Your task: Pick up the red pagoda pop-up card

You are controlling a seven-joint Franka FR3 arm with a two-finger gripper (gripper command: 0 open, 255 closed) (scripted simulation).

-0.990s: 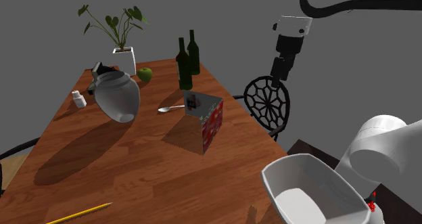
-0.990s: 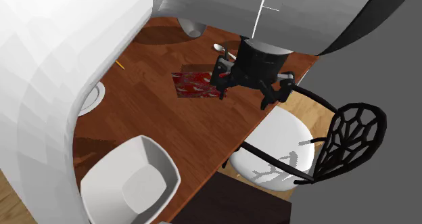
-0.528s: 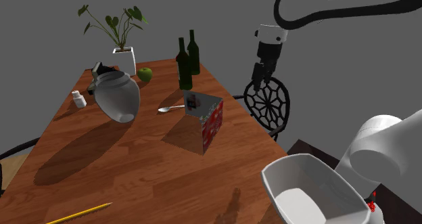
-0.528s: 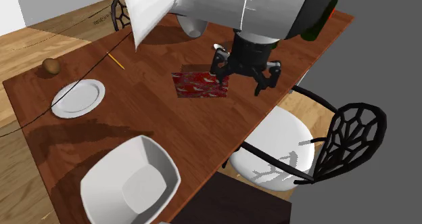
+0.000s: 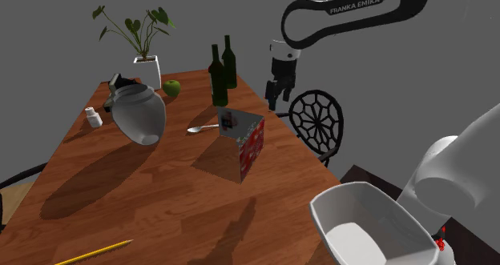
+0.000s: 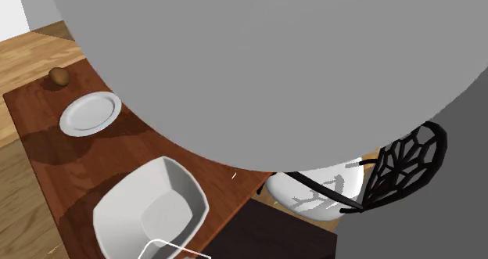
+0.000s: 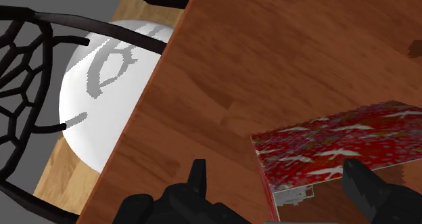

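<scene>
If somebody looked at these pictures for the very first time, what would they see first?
Probably the red patterned card, standing near the middle of the brown wooden table; it is the brightest thing there. Next comes the black gripper, hanging open above the table's edge by the card. Just past that edge is a chair with a white seat and a black web-like back.
</scene>
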